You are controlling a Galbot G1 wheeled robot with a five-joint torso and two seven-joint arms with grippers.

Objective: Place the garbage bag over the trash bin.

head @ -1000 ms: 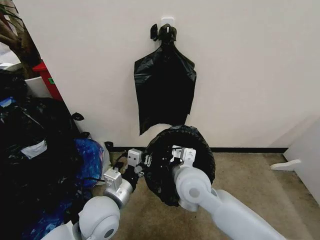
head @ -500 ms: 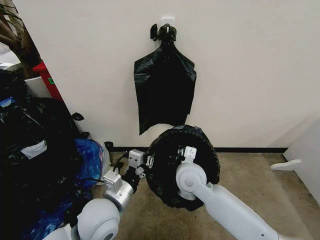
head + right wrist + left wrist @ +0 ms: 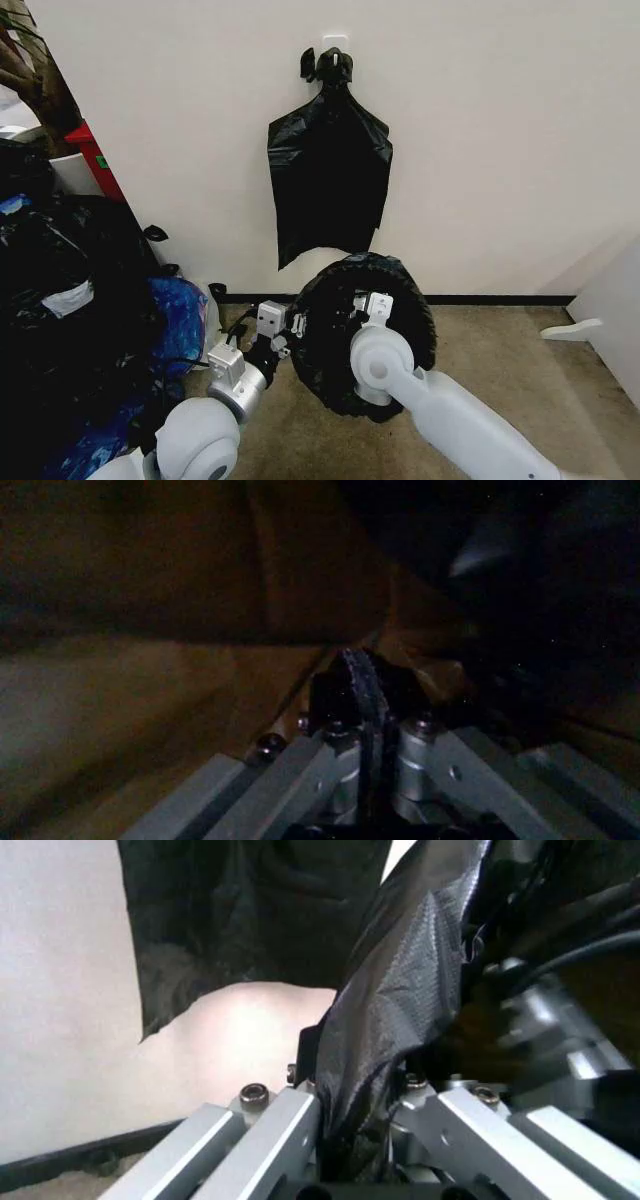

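Garbage bag (image 3: pixel 330 350): stretched round, mouth open, held by both grippers below hanging black bags (image 3: pixel 328 180).
Left gripper (image 3: pixel 352 1099): clamped on bag's left edge.
Right gripper (image 3: pixel 366 705): inside bag, pinching its film.

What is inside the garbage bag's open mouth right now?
The right gripper reaches inside the garbage bag, shut on a fold of it. The left gripper pinches the bag's outer edge. The black plastic hides whatever lies deeper or underneath, including any bin.

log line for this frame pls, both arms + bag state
left gripper: shut on garbage bag edge | right gripper: shut on bag film, inside its mouth | bag held open before wall | trash bin: hidden
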